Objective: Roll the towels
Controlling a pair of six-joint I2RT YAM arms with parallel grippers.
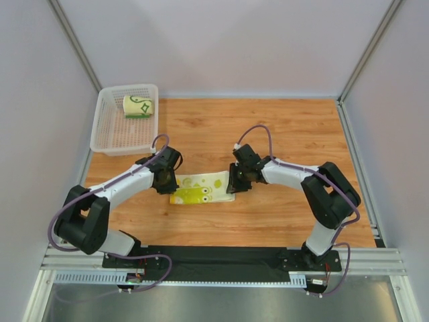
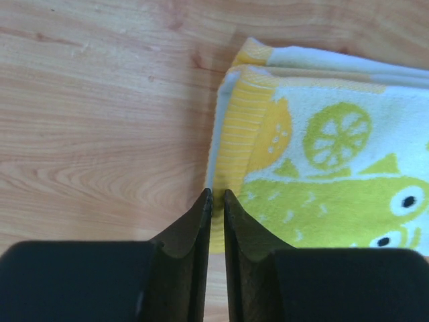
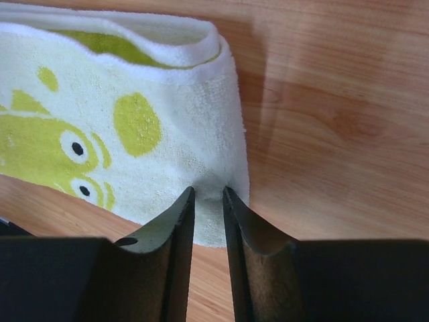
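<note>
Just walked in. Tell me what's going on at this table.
Two robot arms are working on towels. The left claw is just over the left end of the flat towel, which lies in the middle of the table. The right claw is at its right end. That towel is folded but not yet rolled. A rolled towel sits in the basket at the far left corner.

The brown wooden tabletop (image 1: 281,134) is bearing a white plastic mesh basket (image 1: 107,136) far left and a flat cream, yellow-green-blotched towel (image 1: 201,189) centrally.
</note>
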